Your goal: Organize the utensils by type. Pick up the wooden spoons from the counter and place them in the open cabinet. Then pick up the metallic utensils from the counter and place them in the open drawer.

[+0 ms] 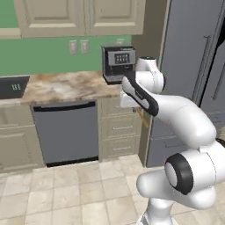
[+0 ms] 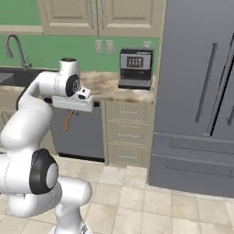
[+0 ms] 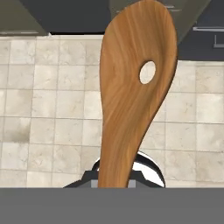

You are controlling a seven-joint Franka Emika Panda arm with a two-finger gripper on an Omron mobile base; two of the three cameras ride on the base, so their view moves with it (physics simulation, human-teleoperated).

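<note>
**Ana:** Wood, orange-brown: that's the wooden spoon [image 3: 131, 100], a broad blade with a round hole in it, standing straight out of the end effector [image 3: 114, 183], which is clamped on its handle.

**Ben:** Where is it in the room?

**Ana:** Off the bench, in the air. From the hand camera it hangs over the pale tiled floor [image 3: 43, 109]. In the right base view an orange sliver of it [image 2: 68, 119] pokes down under the hand, in front of the grey dishwasher [image 2: 80, 135]. In the left base view it shows beside the tan drawer fronts [image 1: 116, 127], just below the white forearm.

**Ben:** And around it?

**Ana:** The marbled bench [image 1: 66, 85] lies behind the arm, with a dark coffee machine [image 1: 117, 63] at its right end, against the green wall. Tan wall cupboards [image 1: 79, 17] hang above, doors shut. A big grey fridge [image 2: 201, 91] stands to the right of the bench. At the left there is a sink with a curved tap [image 2: 13, 48].

**Ben:** Anything in the way?

**Ana:** The robot's own arm partly hides the hand in the left base view. Nothing touches the spoon but the fingers.
</note>
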